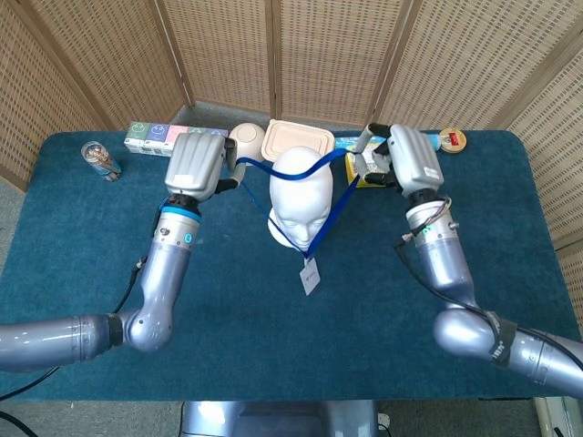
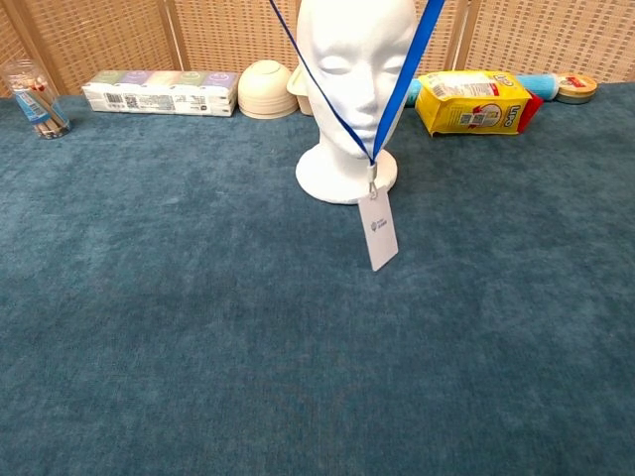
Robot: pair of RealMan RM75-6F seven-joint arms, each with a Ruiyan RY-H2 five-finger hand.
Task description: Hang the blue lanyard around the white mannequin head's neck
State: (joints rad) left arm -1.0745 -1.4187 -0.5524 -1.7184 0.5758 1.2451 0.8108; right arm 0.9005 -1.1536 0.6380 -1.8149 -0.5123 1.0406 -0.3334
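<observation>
The white mannequin head [image 1: 300, 196] stands upright mid-table, facing me, also seen in the chest view [image 2: 355, 89]. The blue lanyard [image 1: 330, 211] is stretched above and across it, one strap passing over the crown. My left hand [image 1: 197, 164] holds the strap left of the head; my right hand [image 1: 399, 157] holds it to the right, both raised. In the chest view the two straps [image 2: 400, 89] run down in a V in front of the face to a clip, and the white badge [image 2: 378, 229] hangs just above the table. Neither hand shows in the chest view.
Along the back edge lie a strip of small cartons [image 1: 158, 136], a beige bowl [image 1: 244, 139], a lidded tray [image 1: 297, 138], a yellow snack bag [image 2: 470, 102] and a blue tube [image 2: 541, 84]. A clear cup [image 1: 99, 160] stands at the far left.
</observation>
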